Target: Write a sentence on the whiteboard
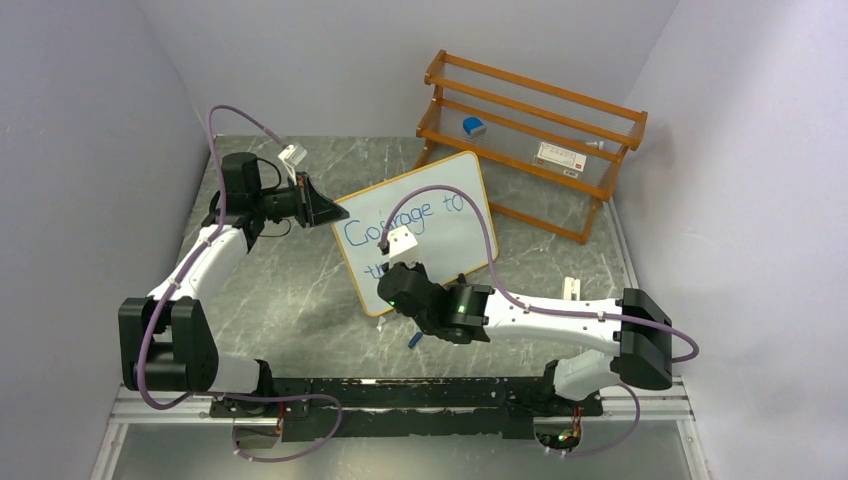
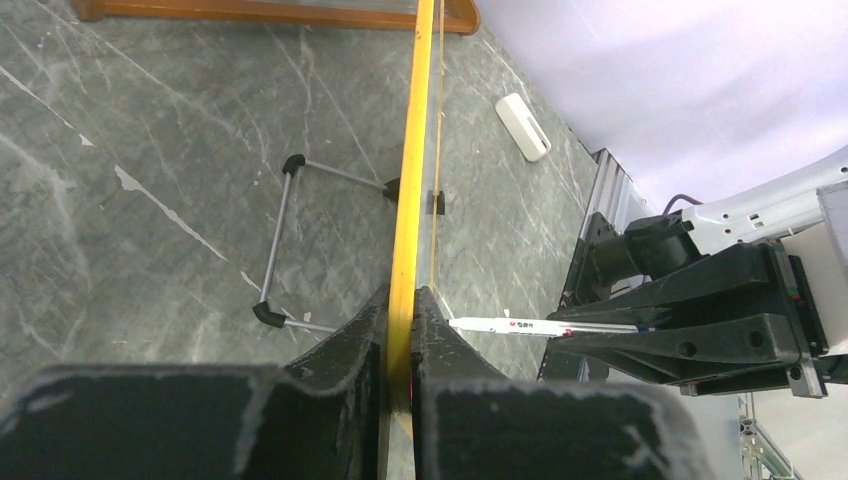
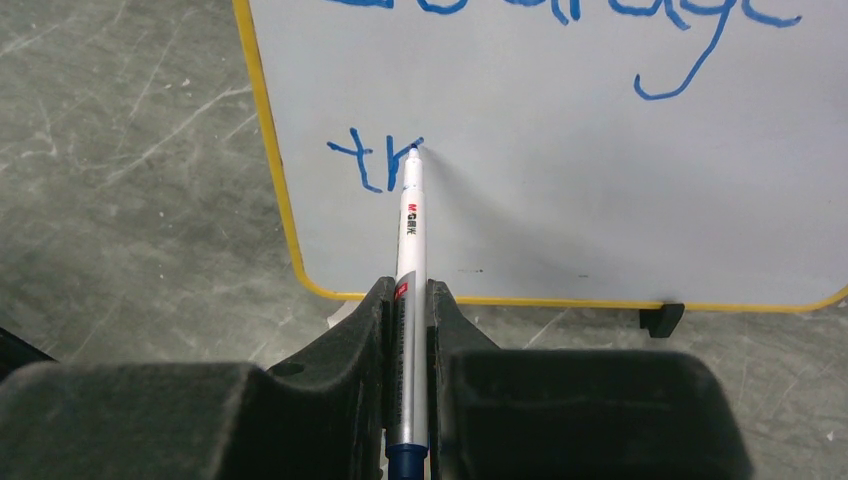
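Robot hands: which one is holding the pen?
The right gripper, shut on the marker with its tip at the blue letters. The left gripper holds no pen; it is clamped on the whiteboard's yellow edge.

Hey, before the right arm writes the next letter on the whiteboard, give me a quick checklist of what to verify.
1. The left gripper shut on the whiteboard edge: ok.
2. The right gripper shut on the marker: ok.
3. Marker tip at the board beside "tr": ok.
4. Bare board right of the tip: ok.
5. The sentence finished: not ok, only "Courage to tr" shows.
6. Tip pressure: cannot tell.
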You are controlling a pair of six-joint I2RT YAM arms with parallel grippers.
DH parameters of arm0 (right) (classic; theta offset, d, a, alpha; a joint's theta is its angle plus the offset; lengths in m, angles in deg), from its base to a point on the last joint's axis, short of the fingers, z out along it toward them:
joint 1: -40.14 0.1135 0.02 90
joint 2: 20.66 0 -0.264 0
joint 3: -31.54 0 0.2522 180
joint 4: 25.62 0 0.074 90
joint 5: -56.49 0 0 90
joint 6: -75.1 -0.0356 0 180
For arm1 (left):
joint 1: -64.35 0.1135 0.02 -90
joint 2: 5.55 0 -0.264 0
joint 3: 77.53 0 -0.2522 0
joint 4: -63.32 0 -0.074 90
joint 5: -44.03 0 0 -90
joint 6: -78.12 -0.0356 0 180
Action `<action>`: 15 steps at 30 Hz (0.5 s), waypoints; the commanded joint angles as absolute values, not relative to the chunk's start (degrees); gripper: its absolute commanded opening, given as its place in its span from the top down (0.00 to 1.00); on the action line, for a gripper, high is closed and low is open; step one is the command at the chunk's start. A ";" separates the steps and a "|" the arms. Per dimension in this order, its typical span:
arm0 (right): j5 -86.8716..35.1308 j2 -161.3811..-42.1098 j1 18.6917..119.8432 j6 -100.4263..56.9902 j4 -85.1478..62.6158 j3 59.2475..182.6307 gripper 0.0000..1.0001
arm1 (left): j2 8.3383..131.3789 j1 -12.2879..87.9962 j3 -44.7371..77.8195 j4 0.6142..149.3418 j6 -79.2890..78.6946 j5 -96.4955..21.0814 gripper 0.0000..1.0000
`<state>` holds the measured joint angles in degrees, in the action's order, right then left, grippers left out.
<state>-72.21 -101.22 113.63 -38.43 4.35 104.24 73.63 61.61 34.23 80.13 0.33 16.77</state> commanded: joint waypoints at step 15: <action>-72.76 -101.93 113.44 -39.36 4.00 102.79 1.00 | 74.87 59.78 34.83 83.70 -2.54 12.69 0.95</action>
<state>-71.64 -101.17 113.63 -39.37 6.23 102.93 73.63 61.61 34.23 80.13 0.33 16.77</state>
